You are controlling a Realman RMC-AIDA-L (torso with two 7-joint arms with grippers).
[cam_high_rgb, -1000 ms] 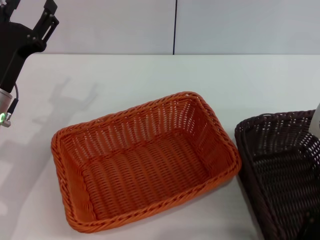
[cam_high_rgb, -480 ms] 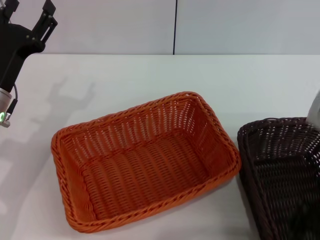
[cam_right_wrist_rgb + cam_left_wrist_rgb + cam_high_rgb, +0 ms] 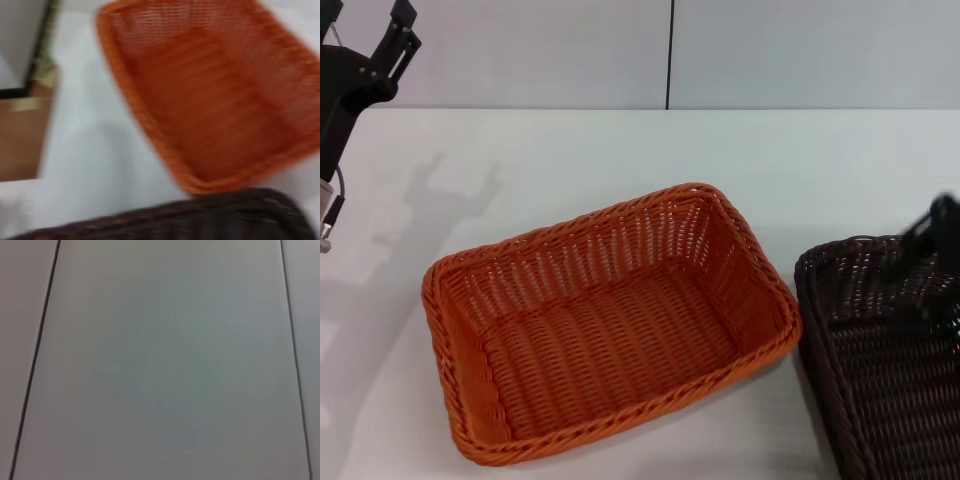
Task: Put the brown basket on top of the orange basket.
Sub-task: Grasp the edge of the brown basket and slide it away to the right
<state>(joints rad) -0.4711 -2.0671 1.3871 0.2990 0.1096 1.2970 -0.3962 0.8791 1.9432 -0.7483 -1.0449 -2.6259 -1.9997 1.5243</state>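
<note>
1. My right gripper point(image 3: 942, 225) shows in the head view only as a dark blur at the frame's edge, over the far rim of the brown basket point(image 3: 885, 350); I cannot tell how its fingers stand, nor whether it touches the rim.
2. That basket is cut off by the frame's right and lower edges.
3. My right wrist view shows only the brown basket's braided rim point(image 3: 165, 220) close by, with the orange basket point(image 3: 210, 85) just beyond it on the white table point(image 3: 95, 150).
4. From the head, the orange basket point(image 3: 605, 320) lies empty, just beside the brown one toward my left arm.
5. My left gripper point(image 3: 365, 30) is raised far off, fingers spread; its wrist view shows blank wall panels point(image 3: 165, 365).
</note>
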